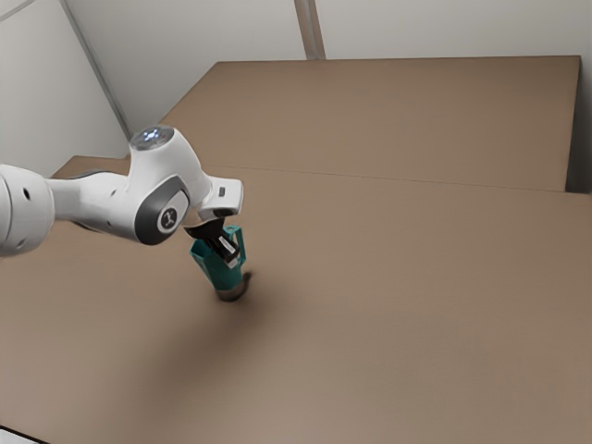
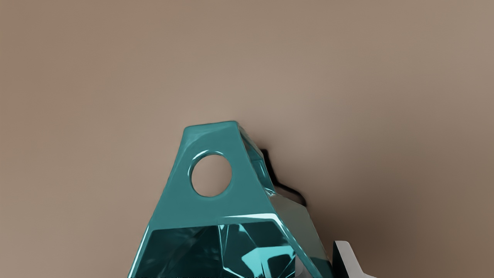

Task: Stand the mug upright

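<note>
Exterior view: over the brown table (image 1: 416,305), the white arm (image 1: 104,200) reaches in from nine o'clock, hand bent down; the teal mug (image 1: 215,267) leans, mouth toward eleven, at the black gripper (image 1: 230,254), angled toward five, whether clenched or released one cannot tell

Brown table (image 1: 416,324), thin seam (image 1: 370,177) across; pale surface (image 1: 444,28) beyond, 1 brownish strip (image 1: 310,28) on it.

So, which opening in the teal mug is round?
The small hole in its flat teal part, with brown table showing through. The larger opening beside it has straight edges and leads inside the mug.
</note>
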Robot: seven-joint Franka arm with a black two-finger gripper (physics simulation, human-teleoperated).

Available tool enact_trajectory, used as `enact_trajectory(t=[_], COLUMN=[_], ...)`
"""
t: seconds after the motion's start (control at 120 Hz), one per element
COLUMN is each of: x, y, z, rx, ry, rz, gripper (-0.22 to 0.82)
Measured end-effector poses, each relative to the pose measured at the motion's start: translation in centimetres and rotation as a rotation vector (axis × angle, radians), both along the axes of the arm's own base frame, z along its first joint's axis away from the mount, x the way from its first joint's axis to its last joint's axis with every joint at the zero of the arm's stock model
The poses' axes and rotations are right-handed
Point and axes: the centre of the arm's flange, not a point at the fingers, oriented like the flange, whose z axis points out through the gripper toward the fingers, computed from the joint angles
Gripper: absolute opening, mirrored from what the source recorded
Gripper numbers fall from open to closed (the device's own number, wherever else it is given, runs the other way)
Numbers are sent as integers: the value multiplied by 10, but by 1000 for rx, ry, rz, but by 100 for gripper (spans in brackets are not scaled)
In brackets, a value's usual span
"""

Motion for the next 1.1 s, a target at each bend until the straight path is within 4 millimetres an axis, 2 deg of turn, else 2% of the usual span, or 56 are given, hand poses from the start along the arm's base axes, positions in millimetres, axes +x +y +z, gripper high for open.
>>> enact_trajectory(t=[0.2, 0.45, 0.667, 1.1], x=[-7, -20, -22, -22], y=[0, -13, -10, -13], z=[-10, -20, -23, -23], rx=[14, 47, 57, 58], ry=[14, 32, 37, 40], rz=[1, -26, -10, -21], gripper=[-17, -17, -16, 19])
